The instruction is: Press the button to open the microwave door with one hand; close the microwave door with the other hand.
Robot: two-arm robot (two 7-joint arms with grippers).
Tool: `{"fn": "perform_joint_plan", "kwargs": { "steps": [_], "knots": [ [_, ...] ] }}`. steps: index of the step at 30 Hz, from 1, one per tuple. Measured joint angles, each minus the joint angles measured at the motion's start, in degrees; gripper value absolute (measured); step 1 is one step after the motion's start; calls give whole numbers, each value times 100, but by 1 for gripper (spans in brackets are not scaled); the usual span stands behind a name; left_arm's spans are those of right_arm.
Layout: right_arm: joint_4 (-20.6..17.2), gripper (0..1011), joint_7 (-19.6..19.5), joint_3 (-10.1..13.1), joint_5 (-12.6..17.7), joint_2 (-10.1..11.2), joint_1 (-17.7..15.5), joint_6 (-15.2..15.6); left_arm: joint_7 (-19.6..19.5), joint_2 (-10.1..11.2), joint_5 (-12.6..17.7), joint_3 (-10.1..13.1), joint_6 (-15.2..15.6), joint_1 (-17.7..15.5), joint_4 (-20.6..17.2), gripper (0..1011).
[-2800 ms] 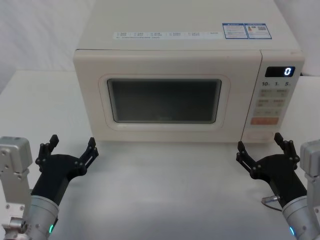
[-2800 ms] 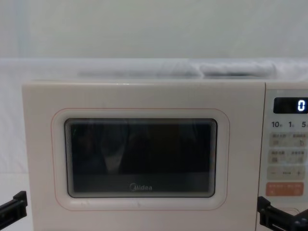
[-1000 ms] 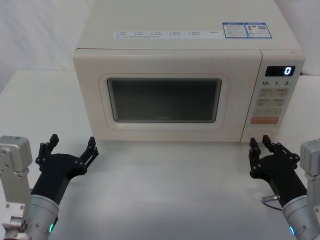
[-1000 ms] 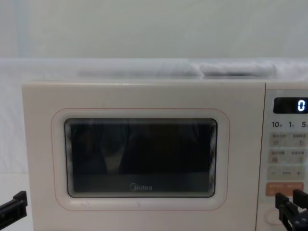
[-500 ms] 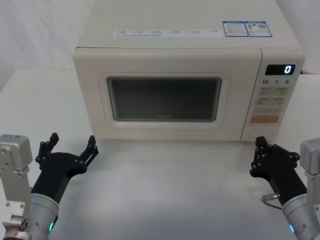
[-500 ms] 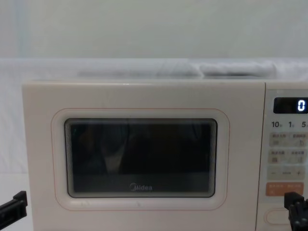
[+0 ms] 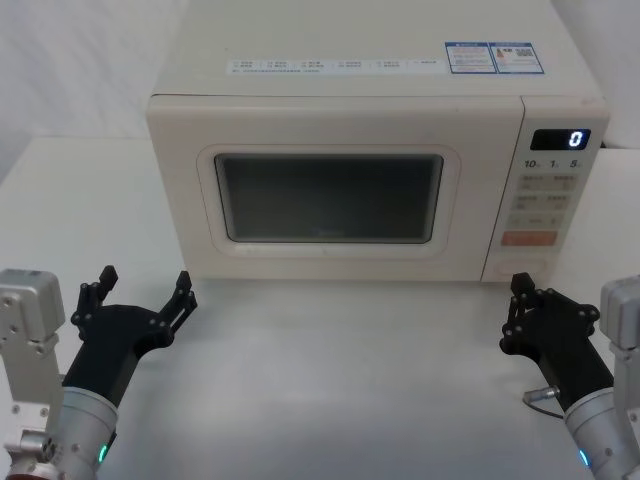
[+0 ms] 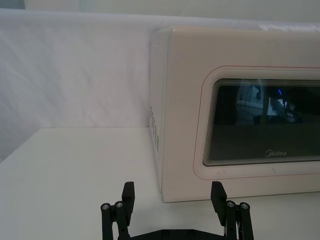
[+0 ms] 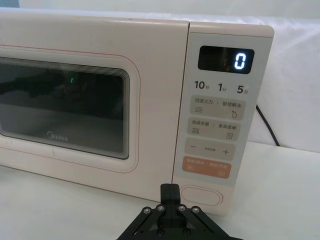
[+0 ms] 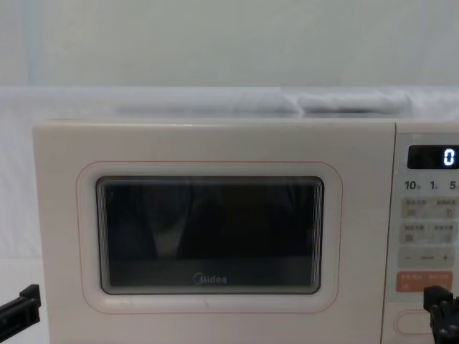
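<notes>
The cream microwave point(image 7: 375, 100) stands at the middle of the table, its display showing 0. Its door point(image 7: 330, 200) with the dark window is closed flat against the body. The oval button point(image 9: 201, 196) sits at the bottom of the control strip, under the orange key. My right gripper point(image 7: 518, 286) is shut with nothing in it. Its joined tips point(image 9: 170, 190) hover a short way in front of the button, apart from it. My left gripper point(image 7: 145, 282) hangs open in front of the microwave's lower left corner, and its two fingers point(image 8: 128, 192) are spread wide.
The white table point(image 7: 330, 380) has free room between the two arms. A black cable point(image 9: 265, 122) runs behind the microwave on the right. A small metal part point(image 7: 540, 397) lies beside my right wrist. A pale wall closes off the back.
My right gripper's fingers were already together a moment ago, after standing wide open earlier. The left arm and the door have not moved.
</notes>
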Motion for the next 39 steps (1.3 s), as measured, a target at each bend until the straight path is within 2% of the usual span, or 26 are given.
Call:
{"fn": "perform_joint_plan", "kwargs": {
  "steps": [13,18,27,39],
  "knots": [
    [0,0,0,1,0,0,0,0,0,0,0,0,0,0,0,1001],
    [14,0,87,25,-35,-81,46,63,0,0,0,0,0,0,0,1001],
    [182,0,253,155,-89,-281,133,375,0,0,0,0,0,0,0,1001],
    [446,0,533,372,-80,-400,393,714,0,0,0,0,0,0,0,1001]
  ]
}}
